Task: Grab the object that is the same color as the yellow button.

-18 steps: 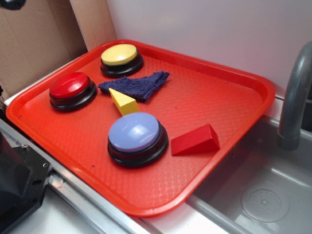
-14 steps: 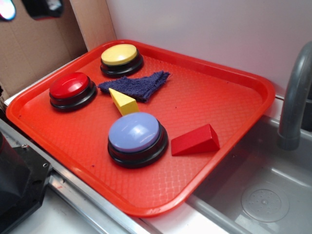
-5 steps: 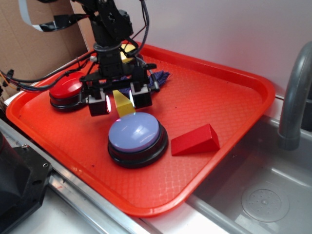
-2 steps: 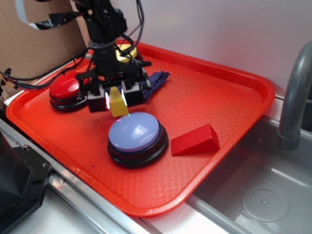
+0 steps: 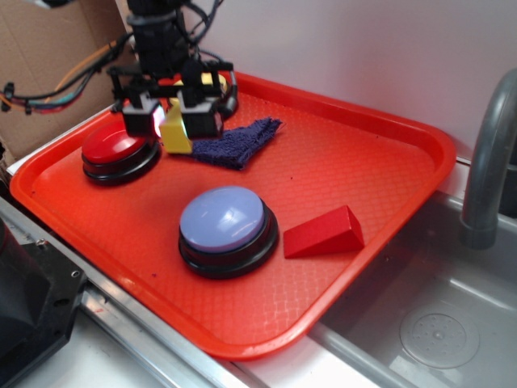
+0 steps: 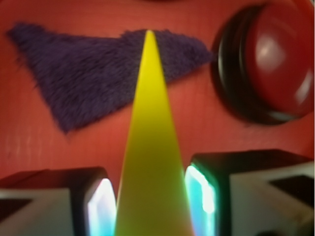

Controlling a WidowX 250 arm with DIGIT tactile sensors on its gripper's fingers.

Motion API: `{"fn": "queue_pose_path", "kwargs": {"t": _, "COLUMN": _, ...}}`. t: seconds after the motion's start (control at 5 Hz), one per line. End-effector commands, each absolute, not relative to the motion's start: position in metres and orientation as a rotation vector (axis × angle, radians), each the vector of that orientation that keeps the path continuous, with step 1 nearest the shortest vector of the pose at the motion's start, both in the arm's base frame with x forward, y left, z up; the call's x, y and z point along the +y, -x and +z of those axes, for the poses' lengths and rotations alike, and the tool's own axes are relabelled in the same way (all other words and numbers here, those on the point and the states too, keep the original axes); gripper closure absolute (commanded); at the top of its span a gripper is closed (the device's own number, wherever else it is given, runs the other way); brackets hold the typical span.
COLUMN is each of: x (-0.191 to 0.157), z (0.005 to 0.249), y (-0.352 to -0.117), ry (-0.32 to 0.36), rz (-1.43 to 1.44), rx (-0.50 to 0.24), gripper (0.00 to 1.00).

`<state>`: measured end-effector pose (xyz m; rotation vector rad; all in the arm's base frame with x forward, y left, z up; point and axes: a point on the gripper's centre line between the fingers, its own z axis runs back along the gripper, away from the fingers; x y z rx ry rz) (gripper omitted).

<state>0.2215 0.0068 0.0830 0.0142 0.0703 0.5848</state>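
End effector (image 5: 171, 121) clamped on the yellow wedge (image 5: 175, 134), held off the surface.
The black arm reaches down from the upper left, wrist pointing straight down, its two fingers (image 6: 206, 194) pressed against the wedge's flanks (thin tip pointing away in the wrist view).

My exterior view is evenly bright and sharp; my wrist view is blurred, pincer pads (image 6: 199, 194) glaring at bottom.
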Motion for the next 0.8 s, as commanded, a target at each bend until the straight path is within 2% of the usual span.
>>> {"fn": "queue_pose_path", "kwargs": {"t": 0.0, "x": 0.019, "z": 0.152, "y": -0.220, "ry": -0.105, "rz": 0.227, "rx": 0.016, "gripper": 1.00}}
{"fn": "queue_pose_path", "kwargs": {"t": 0.2, "x": 0.015, "z": 0.163, "y": -0.208, "ry": -0.115, "rz": 0.091, "rx": -0.022, "gripper": 1.00}}
{"fn": "queue_pose_path", "kwargs": {"t": 0.4, "x": 0.015, "z": 0.164, "y": -0.199, "ry": -0.075, "rz": 0.107, "rx": -0.035, "gripper": 1.00}}
{"fn": "queue_pose_path", "kwargs": {"t": 0.6, "x": 0.021, "z": 0.163, "y": -0.199, "ry": -0.082, "rz": 0.158, "rx": -0.038, "gripper": 1.00}}
